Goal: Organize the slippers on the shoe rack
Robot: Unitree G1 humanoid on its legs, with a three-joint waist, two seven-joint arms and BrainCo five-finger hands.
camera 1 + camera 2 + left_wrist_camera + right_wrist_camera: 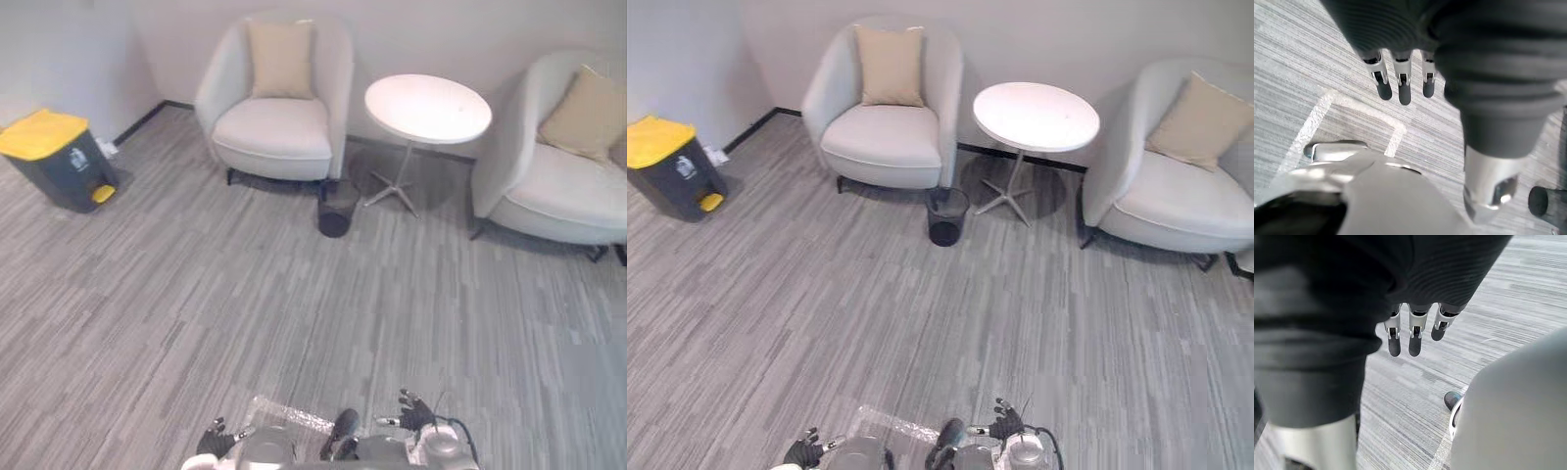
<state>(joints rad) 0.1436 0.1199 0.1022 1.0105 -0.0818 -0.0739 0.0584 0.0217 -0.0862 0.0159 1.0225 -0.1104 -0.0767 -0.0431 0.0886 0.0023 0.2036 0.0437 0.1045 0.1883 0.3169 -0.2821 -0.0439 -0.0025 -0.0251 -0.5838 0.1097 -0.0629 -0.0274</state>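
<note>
Listener: Hands first, please. Where are they, and are they holding anything?

Describer: Both sit low at the near edge of the head views. The left hand (214,433) is at the lower left and the right hand (416,411) at the lower right. In each wrist view the fingers (1404,88) hang straight and slightly apart over the carpeted floor (196,313). The right hand's fingers (1414,335) are the same, with nothing between them.

Listener: What lies just ahead?

Describer: A piece of clear (1366,110), crinkled plastic lies on the floor between the hands. Beyond it is a long stretch of grey striped carpet.

Listener: And farther off?

Describer: A small dark wastebasket (946,215) stands in front of a round white side table (427,108). A pale armchair (279,127) with a beige cushion is to the table's left, and a second armchair (558,186) to its right. A dark pedal bin (54,157) with a yellow lid stands far left by the wall.

Listener: So where are the slippers?

Describer: The dark slippers are on the floor between the hands, but I cannot tell where the shoe rack is. Their direction from the fingers is inward, and the nearer hand is the right. My judgement is that the robot need not turn and look for them before it can reach.
</note>
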